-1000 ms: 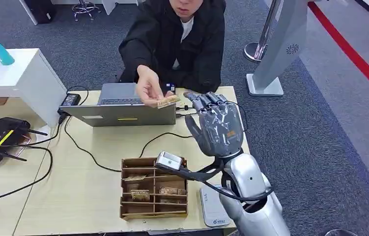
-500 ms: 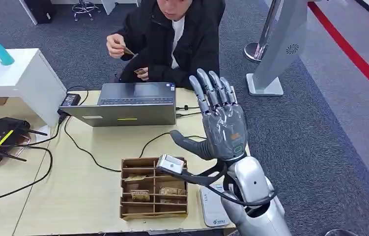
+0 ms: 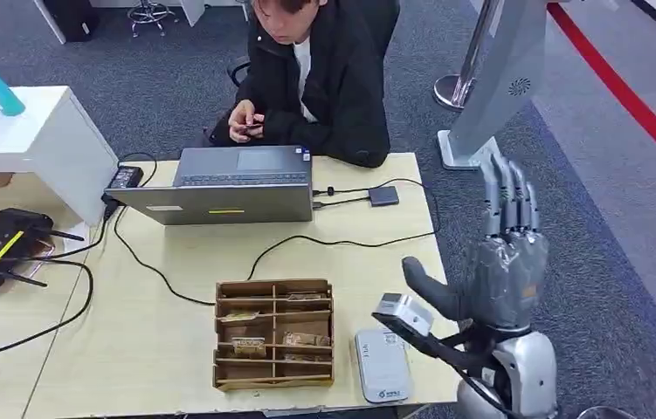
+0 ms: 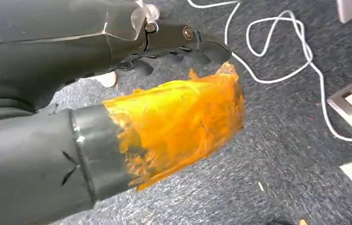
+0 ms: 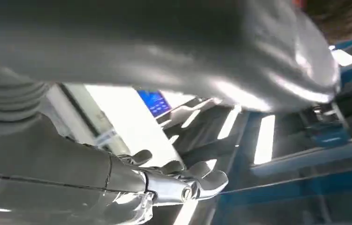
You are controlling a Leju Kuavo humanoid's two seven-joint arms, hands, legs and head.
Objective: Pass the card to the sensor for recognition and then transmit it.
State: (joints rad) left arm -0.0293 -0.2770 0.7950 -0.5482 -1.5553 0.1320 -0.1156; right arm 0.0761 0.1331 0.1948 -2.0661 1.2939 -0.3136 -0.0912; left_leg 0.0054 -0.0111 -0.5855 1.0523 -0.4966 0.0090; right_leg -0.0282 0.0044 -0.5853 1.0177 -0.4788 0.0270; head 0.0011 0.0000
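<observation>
The right hand (image 3: 506, 271) was raised beside the tabletop (image 3: 176, 262) edge, fingers (image 3: 506, 196) spread and straight, holding nothing. The person (image 3: 320, 70) behind the laptop (image 3: 219, 188) held a small item, possibly the card (image 3: 250, 127), in both hands. The sensor (image 3: 383, 365) lay flat near the compartment box (image 3: 273, 333). Judged from this, scan and handover appeared complete. The left hand (image 4: 164, 42) hung above the floor; its finger state could not be told.

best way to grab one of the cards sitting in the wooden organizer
Pinch the exposed top edge of a card between thumb and finger, coming straight down from above. The cards sit in narrow slots of the wooden organizer, so the dividers block the sides. The right hand, raised beside the table, is nearest.
</observation>
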